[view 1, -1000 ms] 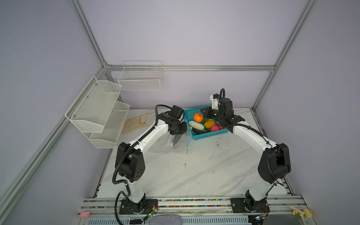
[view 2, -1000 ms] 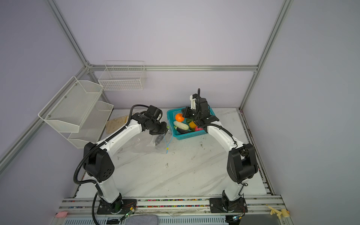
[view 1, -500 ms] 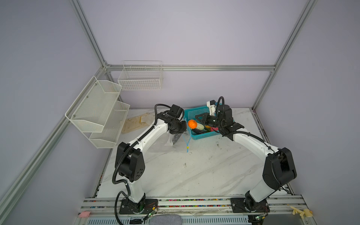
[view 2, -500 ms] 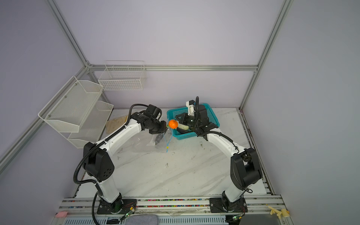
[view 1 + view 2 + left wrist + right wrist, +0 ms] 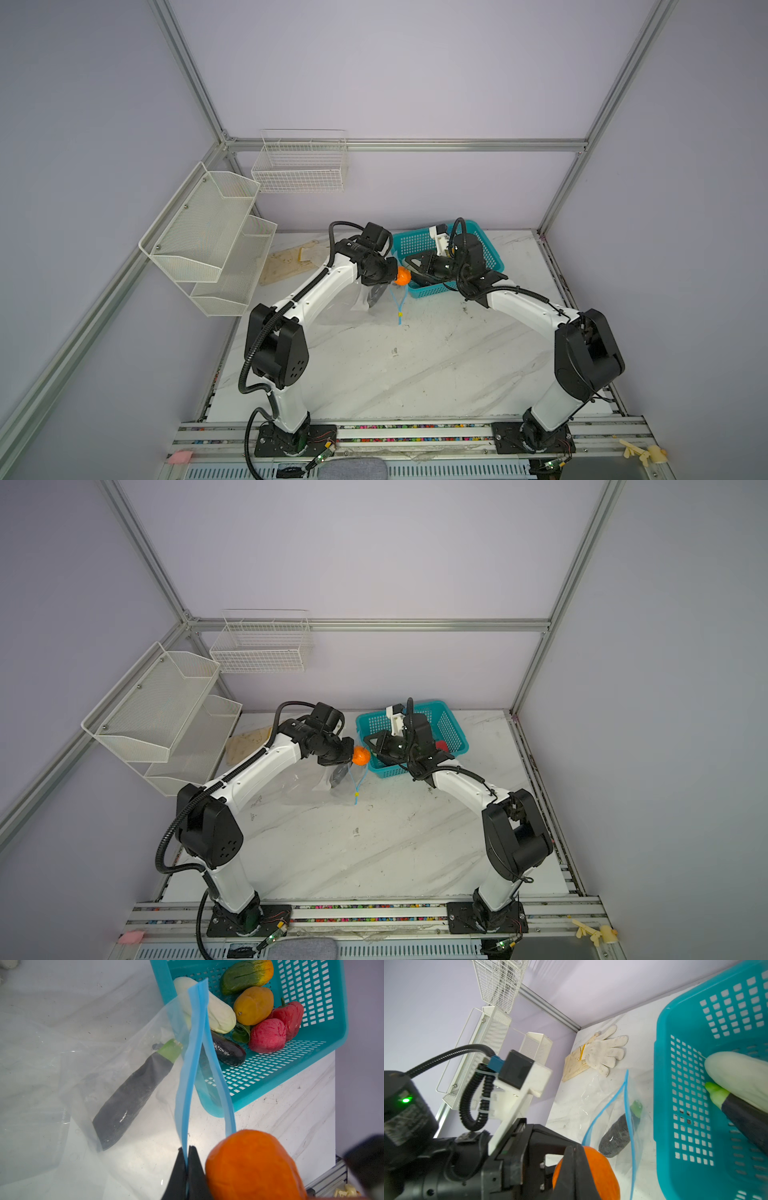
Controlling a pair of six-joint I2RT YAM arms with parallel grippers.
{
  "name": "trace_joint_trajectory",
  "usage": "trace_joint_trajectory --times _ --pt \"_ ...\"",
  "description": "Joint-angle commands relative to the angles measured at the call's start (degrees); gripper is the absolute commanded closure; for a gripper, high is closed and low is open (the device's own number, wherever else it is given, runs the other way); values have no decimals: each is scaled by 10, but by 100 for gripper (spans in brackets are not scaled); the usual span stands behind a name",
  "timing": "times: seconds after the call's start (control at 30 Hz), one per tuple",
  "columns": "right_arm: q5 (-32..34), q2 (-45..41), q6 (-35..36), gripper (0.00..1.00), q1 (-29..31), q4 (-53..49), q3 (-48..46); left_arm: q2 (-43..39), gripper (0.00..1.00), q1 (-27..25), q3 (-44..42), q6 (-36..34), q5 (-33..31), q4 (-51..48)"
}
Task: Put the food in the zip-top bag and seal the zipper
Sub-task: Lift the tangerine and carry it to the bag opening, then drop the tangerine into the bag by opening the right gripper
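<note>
- The left pincer stays put, jaws pinched tight on the zipper. It holds one lip of the strip up, so the zip-top bag hangs open below it and sags onto the surface.
- One eggplant is already inside the bag, lying just below and beyond the left pincer's tips.
- Here's the change: the orange fruit was back over the basket a second ago, halfway across half a second ago, and now it sits right against the left pincer, at the bag's mouth.
- The right pincer is what carried it. Its jaws are clamped on the fruit, and it has swung out of the basket and across to meet the other arm.
- Judging by that, the transfer is nearly done. The fruit looks close enough for a drop, though whether it clears the free lip of the strip I can't tell.
- Behind the right pincer, the basket still holds the rest of the food: a white piece, a yellow one, two red ones, a green-and-orange one and a second eggplant. Plenty of trips left, and no sealing yet.
</note>
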State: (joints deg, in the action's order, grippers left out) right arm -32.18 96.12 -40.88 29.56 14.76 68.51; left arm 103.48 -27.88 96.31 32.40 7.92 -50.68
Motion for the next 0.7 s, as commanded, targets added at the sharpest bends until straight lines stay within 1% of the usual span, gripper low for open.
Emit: trace_joint_trajectory --times 0.0,0.37,0.67 --pt "-2 8 -6 100 2 27 -8 -35 100 3 42 10 1 8" --pt "14 22 22 100 12 4 -6 -48 100 3 41 10 -2 8" --pt "36 32 43 100 28 -19 14 -53 100 3 40 13 -1 8"
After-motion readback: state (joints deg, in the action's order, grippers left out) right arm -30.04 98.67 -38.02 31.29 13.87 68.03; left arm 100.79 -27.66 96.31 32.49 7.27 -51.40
